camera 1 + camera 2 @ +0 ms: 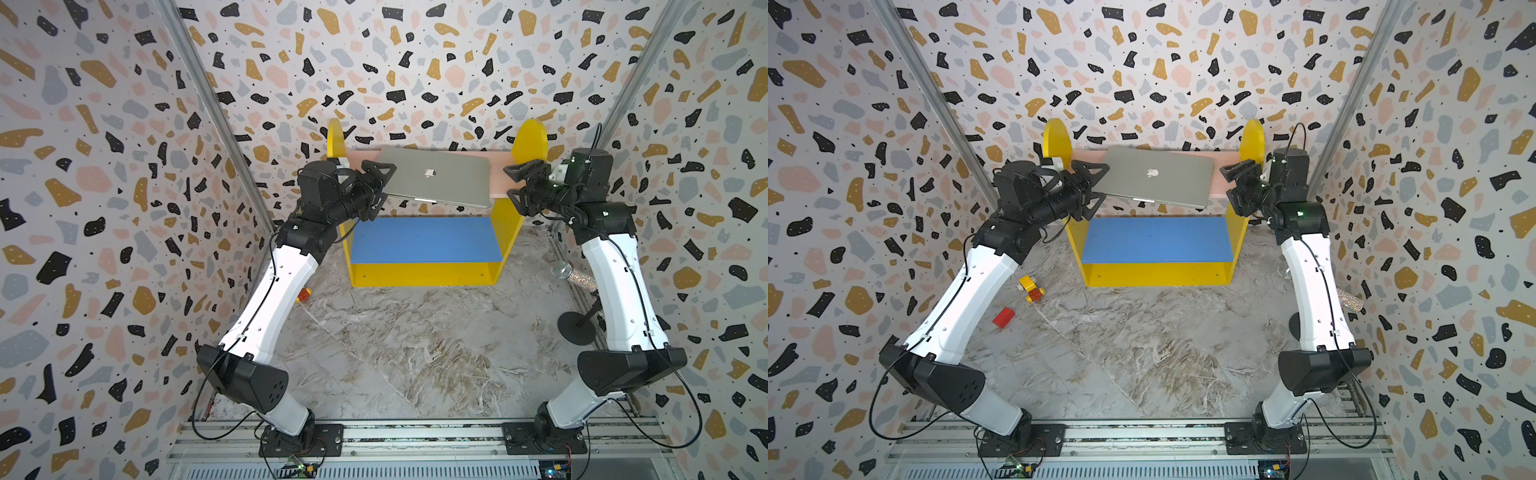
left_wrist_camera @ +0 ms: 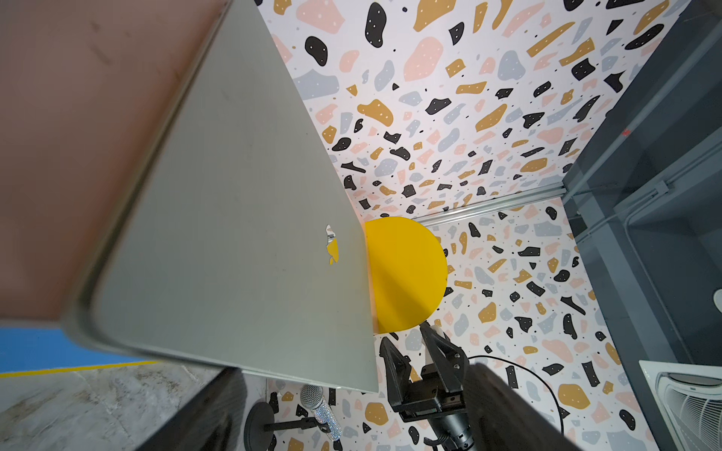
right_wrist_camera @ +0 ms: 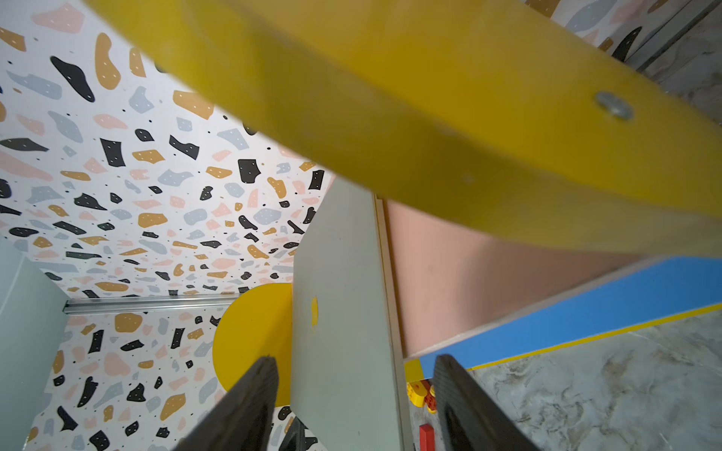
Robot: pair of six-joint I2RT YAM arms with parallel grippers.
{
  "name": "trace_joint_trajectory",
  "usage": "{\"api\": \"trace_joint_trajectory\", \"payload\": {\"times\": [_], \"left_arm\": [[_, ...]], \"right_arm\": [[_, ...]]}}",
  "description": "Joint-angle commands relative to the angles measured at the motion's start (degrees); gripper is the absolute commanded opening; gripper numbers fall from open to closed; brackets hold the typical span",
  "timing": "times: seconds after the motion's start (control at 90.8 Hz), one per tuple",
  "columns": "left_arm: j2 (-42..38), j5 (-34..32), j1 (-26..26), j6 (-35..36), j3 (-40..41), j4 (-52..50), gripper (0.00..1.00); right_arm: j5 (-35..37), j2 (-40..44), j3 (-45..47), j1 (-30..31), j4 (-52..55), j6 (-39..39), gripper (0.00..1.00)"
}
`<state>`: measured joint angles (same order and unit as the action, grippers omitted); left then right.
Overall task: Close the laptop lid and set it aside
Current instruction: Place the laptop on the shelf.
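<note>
The silver-grey laptop (image 1: 457,185) lies on the shelf's pink top board (image 1: 496,166). It is skewed, and its front edge hangs over the blue board. Its lid (image 1: 1167,185) is down flat on the base, logo up. My left gripper (image 1: 384,185) (image 1: 1104,181) is open wide at the laptop's left edge, one finger above it and one below. In the left wrist view the left gripper (image 2: 353,367) has the lid (image 2: 234,234) running away from it. My right gripper (image 1: 507,183) (image 3: 354,357) is open just off the right edge, in line with the laptop (image 3: 344,312).
The yellow shelf unit (image 1: 424,274) stands against the back wall with a blue lower board (image 1: 424,239). A glittery microphone (image 1: 571,274) on a black stand sits by the right arm. A yellow toy (image 1: 1030,288) and a red brick (image 1: 1004,318) lie on the marble floor at the left.
</note>
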<state>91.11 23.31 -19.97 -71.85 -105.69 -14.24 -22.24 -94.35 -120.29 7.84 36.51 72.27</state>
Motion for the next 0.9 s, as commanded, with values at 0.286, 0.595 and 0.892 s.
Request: {"api": "trace_joint_trajectory", "payload": {"times": [0.286, 0.595, 0.892], "left_arm": [[-4.49, -1.26, -0.84, 0.33, 5.28, 6.77, 0.92], [-6.59, -2.43, -0.76, 1.1, 7.83, 6.17, 0.94], [-6.24, -2.33, -0.22, 1.4, 7.43, 5.72, 0.94]], "right_arm": [[-6.73, 5.64, -0.7, 2.2, 0.92, -6.17, 0.32], [-10.4, 6.72, 2.36, 7.64, 0.43, -8.5, 0.17], [-11.22, 5.66, 5.25, 11.4, 1.73, -11.66, 0.13]]}}
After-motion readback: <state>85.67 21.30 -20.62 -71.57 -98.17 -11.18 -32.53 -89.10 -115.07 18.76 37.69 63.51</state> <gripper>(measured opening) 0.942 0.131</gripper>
